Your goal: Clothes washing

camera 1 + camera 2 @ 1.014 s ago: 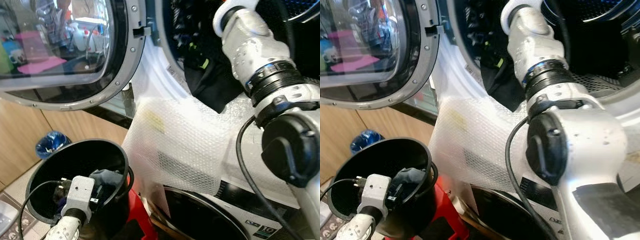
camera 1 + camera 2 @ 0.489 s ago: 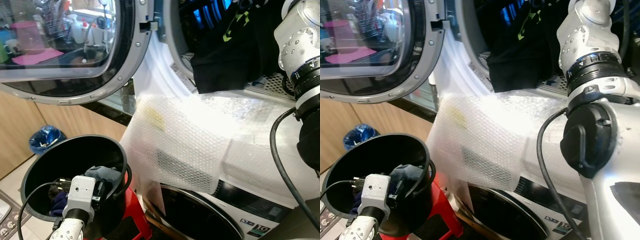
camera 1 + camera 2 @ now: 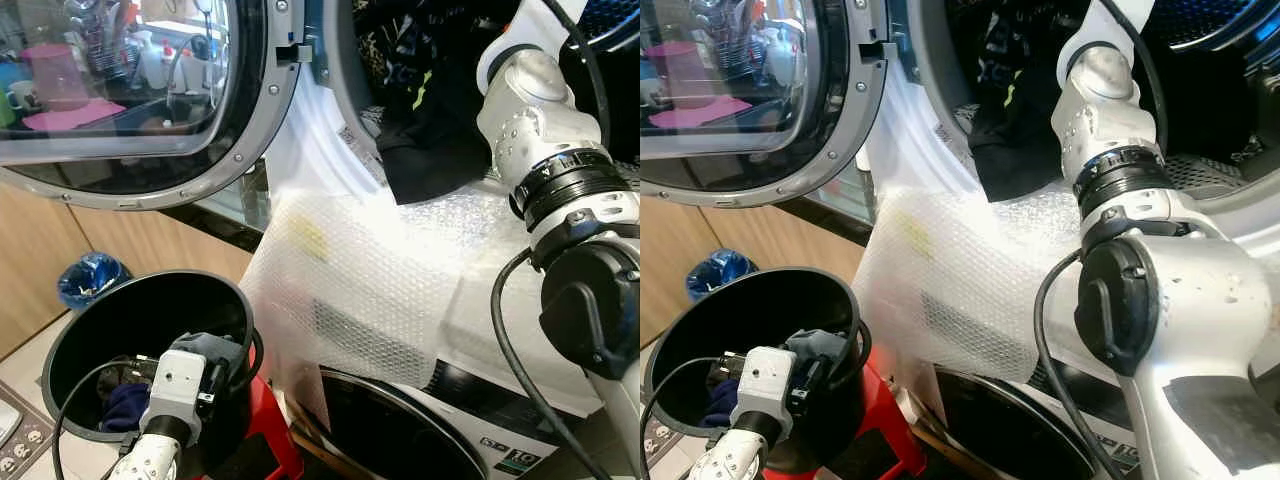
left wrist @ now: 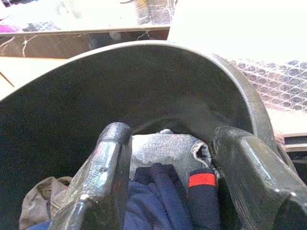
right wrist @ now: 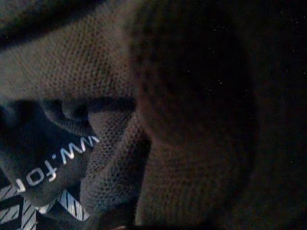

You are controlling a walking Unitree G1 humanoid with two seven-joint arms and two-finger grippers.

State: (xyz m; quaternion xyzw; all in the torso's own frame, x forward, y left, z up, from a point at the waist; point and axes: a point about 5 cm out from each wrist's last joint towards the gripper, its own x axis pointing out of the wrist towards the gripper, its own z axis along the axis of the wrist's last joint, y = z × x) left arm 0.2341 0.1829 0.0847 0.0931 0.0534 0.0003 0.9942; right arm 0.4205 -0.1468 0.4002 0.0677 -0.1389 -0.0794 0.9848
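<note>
Black bucket [image 3: 70, 345] sits low at my left, on a red stool [image 3: 272, 432], and my left gripper [image 4: 168, 191] hangs inside it with its fingers [image 4: 103, 177] spread wide, nothing between them. Under it I've got a blue garment [image 4: 156, 201] with a red tag, lying on a grey cloth [image 4: 165, 148] against the bucket wall, and a beige piece [image 4: 36, 211] off to one side.

Washer door [image 3: 130, 95] is swung open up top at my left, a kitchen counter showing through its glass. Bubble wrap [image 3: 380, 270] drapes over the white front below the drum opening. A dark garment [image 3: 425, 165] with a lime mark spills out over the drum's lip onto that wrap.

My right arm [image 3: 545, 130] reaches up into the drum. On its wrist camera I'm getting dark knit fabric [image 5: 182, 96] pressed right up close, plus a bit of white lettering; I can't tell how the right gripper is set.

Blue bag [image 3: 95, 280] lies on the floor beside the wooden cabinet [image 3: 50, 265].
</note>
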